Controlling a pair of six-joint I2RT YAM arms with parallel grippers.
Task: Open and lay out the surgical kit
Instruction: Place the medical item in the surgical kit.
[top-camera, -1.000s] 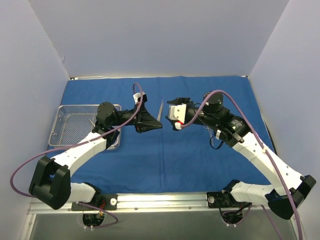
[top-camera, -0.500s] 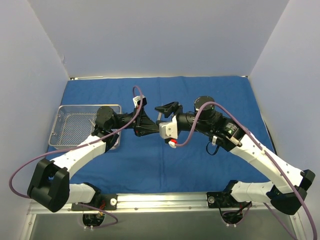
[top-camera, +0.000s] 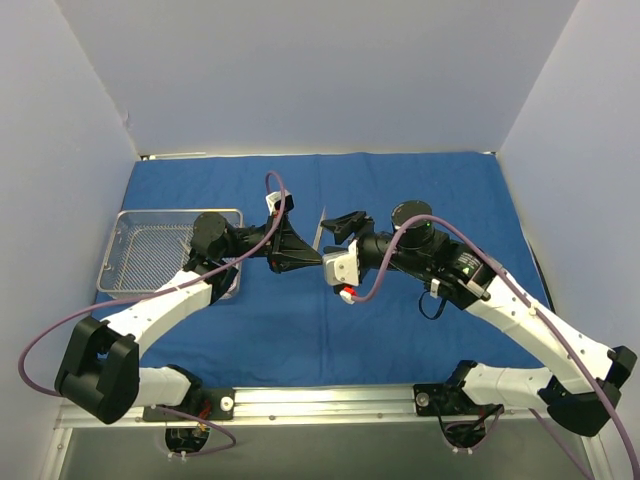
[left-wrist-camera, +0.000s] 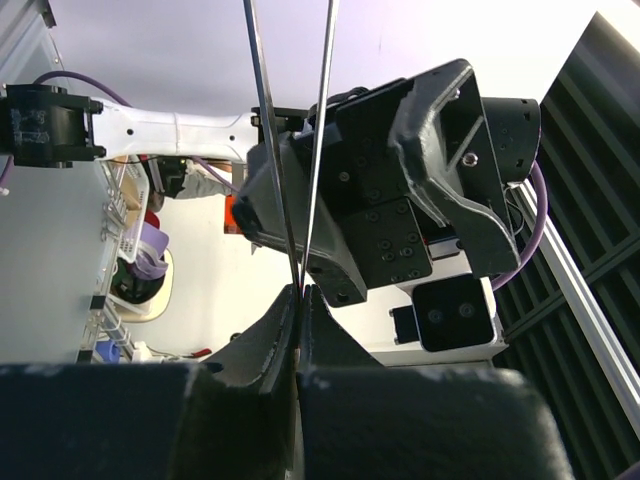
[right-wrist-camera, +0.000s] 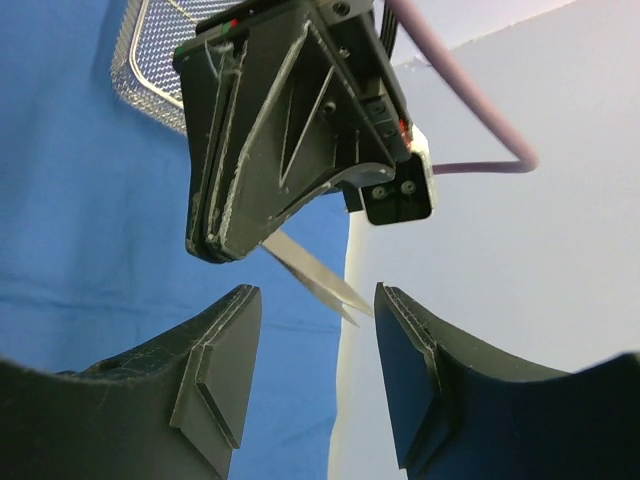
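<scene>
The left gripper (left-wrist-camera: 298, 292) pinches a thin steel scissor-like instrument (right-wrist-camera: 310, 280) above the spread royal-blue cloth wrap (top-camera: 420, 190), right of the silver wire-mesh tray (top-camera: 170, 212). The right gripper (right-wrist-camera: 318, 330) has its jaws apart, flanking the tip. This looks like a handover, and closing squarely comes next.

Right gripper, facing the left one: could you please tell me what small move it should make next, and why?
Probably ease the right gripper forward and close on the steel instrument: the left gripper is clamped on it, and its pointed tip lies between the right gripper's open fingers.
</scene>
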